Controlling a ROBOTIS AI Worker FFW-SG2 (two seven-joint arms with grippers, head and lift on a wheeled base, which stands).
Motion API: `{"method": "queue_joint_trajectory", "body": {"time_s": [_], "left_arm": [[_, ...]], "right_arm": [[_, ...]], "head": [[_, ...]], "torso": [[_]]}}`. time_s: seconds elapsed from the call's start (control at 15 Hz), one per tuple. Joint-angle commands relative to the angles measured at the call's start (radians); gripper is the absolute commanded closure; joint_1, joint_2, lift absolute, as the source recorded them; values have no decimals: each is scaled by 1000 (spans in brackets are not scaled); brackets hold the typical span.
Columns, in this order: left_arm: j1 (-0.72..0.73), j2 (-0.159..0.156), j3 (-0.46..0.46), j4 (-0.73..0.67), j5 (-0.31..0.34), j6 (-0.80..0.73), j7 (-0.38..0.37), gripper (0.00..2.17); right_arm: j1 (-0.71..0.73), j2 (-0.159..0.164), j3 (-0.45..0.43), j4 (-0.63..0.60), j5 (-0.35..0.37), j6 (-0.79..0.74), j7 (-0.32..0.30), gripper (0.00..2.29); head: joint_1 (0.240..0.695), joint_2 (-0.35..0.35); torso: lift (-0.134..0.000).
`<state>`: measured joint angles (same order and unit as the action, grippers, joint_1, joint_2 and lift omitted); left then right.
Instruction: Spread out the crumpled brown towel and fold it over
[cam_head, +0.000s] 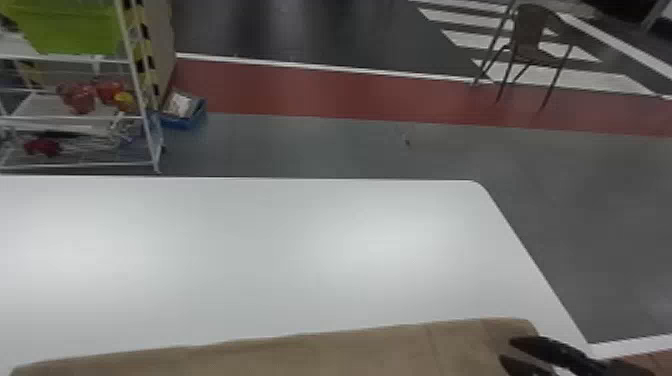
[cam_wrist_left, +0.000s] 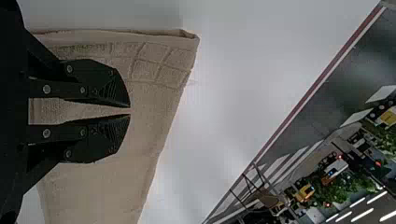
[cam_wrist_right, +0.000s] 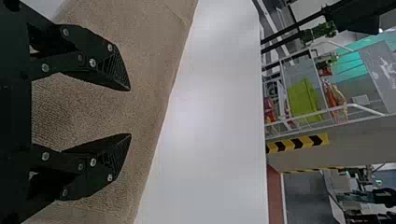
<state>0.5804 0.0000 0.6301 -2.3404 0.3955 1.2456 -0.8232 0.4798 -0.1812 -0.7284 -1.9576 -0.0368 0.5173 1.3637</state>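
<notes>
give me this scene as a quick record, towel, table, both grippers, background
towel: brown, lying mostly flat; whether already folded over, cannot tell
surface: white table
left gripper: over the towel near a corner; grip on cloth unclear
right gripper: over the towel, fingers apart
background: shelf rack with green bin beyond the table on the left, chair on the right

Two soft glare patches on the white table (cam_head: 250, 295), dimmer floor (cam_head: 310, 147) beyond.
</notes>
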Motion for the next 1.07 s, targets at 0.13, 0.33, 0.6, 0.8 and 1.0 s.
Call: {"method": "queue_joint_trajectory", "body": {"time_s": [0.13,0.33,0.6,0.8,1.0], "left_arm": [[7,-3,-13,-77,13,8,3,110],[12,-3,-39,-114,-3,-25,24,110],[-7,-3,-75,-138,-81,-53,85,117],[-31,-3,-87,-140,-119,-47,116,113],[-53,-3,-87,-140,-144,-44,130,117]], "right_arm": [[8,46,-88,-61,-91,16,3,36],[23,48,-167,-52,-196,47,3,53],[20,45,-237,-9,-295,86,3,63],[-15,37,-278,3,-301,175,3,66],[-18,40,-279,-3,-318,225,3,60]], "head": [[695,-239],[695,-279],[695,-336],[695,-346],[695,-347]], "torso": [[-123],[-123],[-123],[-123],[-123]]}}
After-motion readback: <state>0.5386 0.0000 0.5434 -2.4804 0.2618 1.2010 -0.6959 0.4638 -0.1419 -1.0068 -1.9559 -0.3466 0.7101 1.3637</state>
